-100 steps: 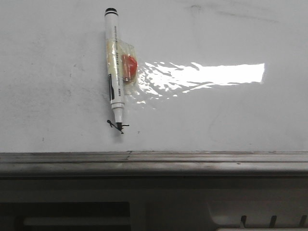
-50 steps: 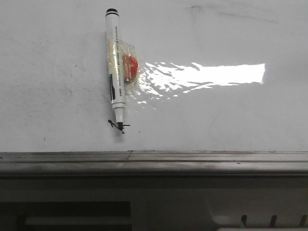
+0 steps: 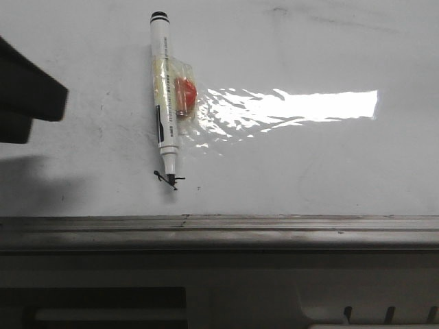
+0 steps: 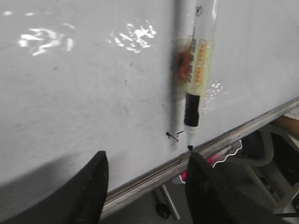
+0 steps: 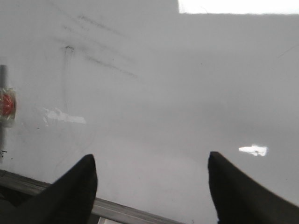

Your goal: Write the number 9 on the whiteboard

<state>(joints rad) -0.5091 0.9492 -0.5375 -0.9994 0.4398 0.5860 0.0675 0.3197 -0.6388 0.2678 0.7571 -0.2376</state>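
Whiteboard [image 3: 309, 164] fills the front view, glossy, faintly smudged, grey metal ledge [image 3: 219, 233] along its bottom edge. A white marker [image 3: 163, 89] hangs near-upright on the board, fixed by clear tape with a red blob [image 3: 184, 96] beside the barrel; its tip points down at a tiny black scribble [image 3: 168, 179]. No number 9 can be made out on the board.

Left tool [image 4: 145, 186]: fingers spread wide, holding nothing, facing the board just beside the marker tip. A dark part of the left arm [image 3: 27, 96] enters at the front view's left edge.

Right tool [image 5: 152, 186]: fingers wide apart, holding nothing, facing bare board.
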